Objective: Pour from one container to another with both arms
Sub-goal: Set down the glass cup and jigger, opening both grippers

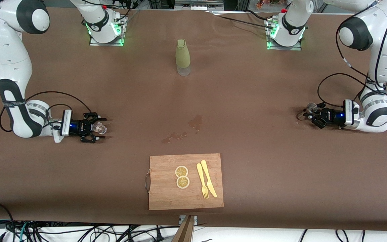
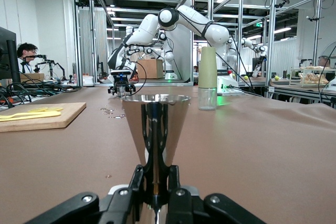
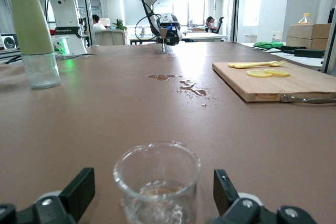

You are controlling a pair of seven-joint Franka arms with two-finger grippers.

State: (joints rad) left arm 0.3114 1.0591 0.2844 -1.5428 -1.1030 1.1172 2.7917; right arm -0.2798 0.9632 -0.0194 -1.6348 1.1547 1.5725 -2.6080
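A clear glass tumbler with a little liquid stands on the brown table toward the right arm's end. My right gripper lies low around it, open; in the right wrist view both fingers stand apart from the glass. Toward the left arm's end, my left gripper is shut on the narrow waist of a metal cone-shaped measuring cup. In the left wrist view the cup stands upright between the shut fingers of that gripper.
A pale green bottle with a clear base stands mid-table near the bases. A wooden cutting board with two lemon slices and a yellow knife and fork lies near the front edge. Spilled drops mark the middle.
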